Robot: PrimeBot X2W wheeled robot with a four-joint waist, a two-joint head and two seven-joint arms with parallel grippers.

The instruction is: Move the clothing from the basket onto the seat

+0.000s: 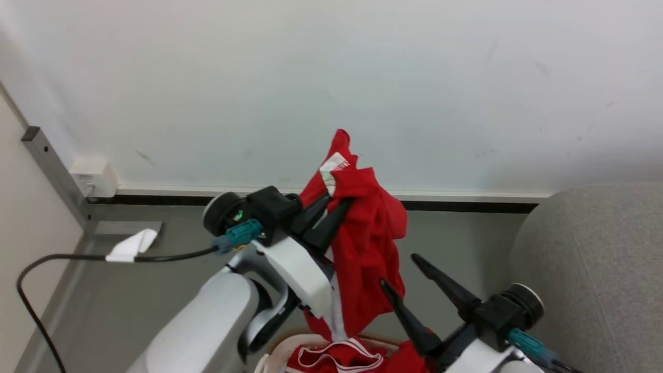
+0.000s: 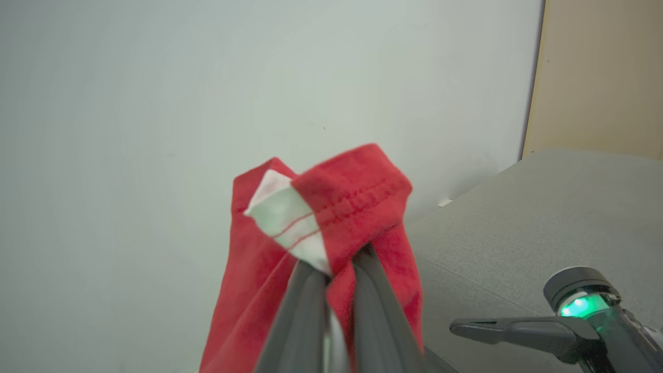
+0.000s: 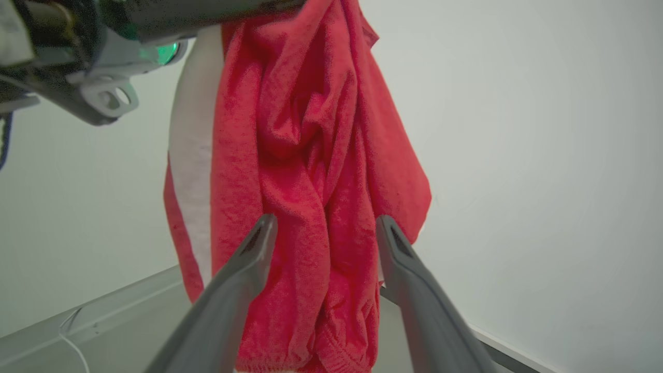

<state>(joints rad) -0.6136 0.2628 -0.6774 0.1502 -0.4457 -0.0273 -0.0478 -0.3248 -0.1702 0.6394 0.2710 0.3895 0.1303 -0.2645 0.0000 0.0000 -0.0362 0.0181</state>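
Hanging from left claw [image 1: 339, 199], clothing [image 1: 368, 243]; head view adds basket [image 1: 272, 355] beneath.

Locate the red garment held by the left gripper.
In the head view the red garment hangs at centre from the left gripper, above the basket at the bottom edge; the open right gripper is beside it, the grey seat further right.
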